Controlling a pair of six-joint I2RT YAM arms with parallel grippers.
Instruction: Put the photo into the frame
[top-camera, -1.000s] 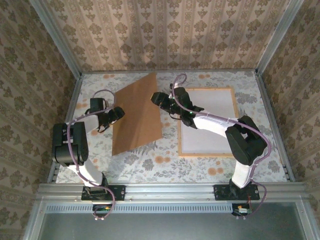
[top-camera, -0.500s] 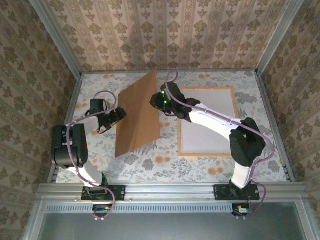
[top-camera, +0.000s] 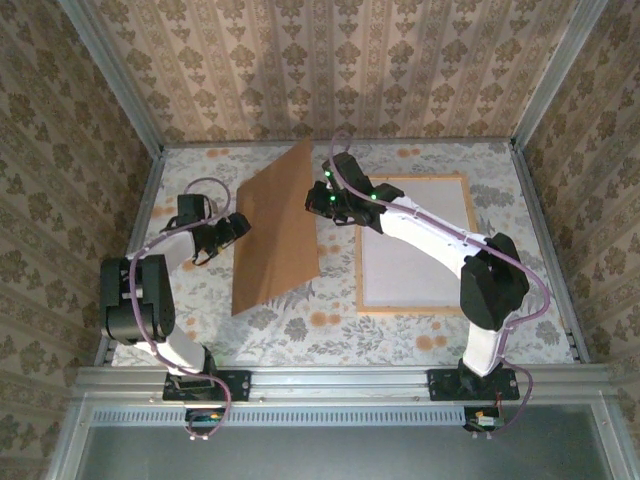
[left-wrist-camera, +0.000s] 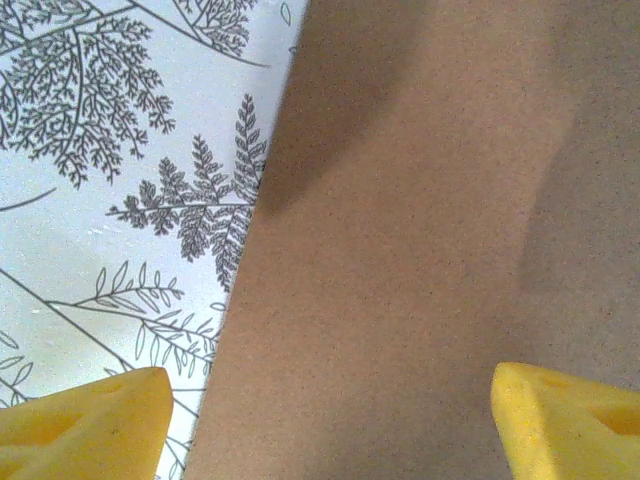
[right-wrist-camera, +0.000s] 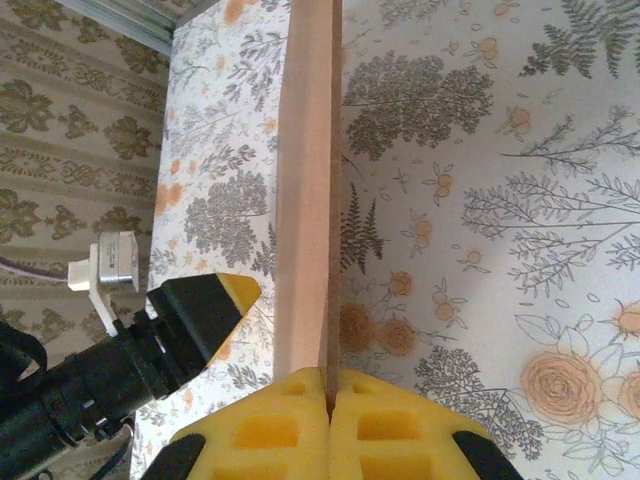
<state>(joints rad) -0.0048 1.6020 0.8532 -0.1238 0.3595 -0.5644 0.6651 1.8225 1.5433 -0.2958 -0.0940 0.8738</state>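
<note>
Spanning the cell floor, the table (top-camera: 330, 322) wore a floral cloth. On its right half the frame (top-camera: 410, 311) lay flat, back open and facing up, probably so it could be loaded from above. A pale sheet (top-camera: 420, 270) filled the opening inside the light wood moulding. Could not tell if this was the photo lying face down, as no printed side showed.

Left of the frame, the brown backing board (top-camera: 275, 235) stood tilted on its left edge, well clear of the opening. Judged it was being held out of the way, or readied to go back over the sheet.

Right gripper (right-wrist-camera: 330, 385) was clamped on the board's thin right edge, its yellow pads (right-wrist-camera: 290, 425) meeting on it. That pinch appeared to be all that kept the board up.

Left gripper (left-wrist-camera: 330, 410) hung with jaws spread wide at the board's left face, holding nothing. It looked placed to steady the board.
</note>
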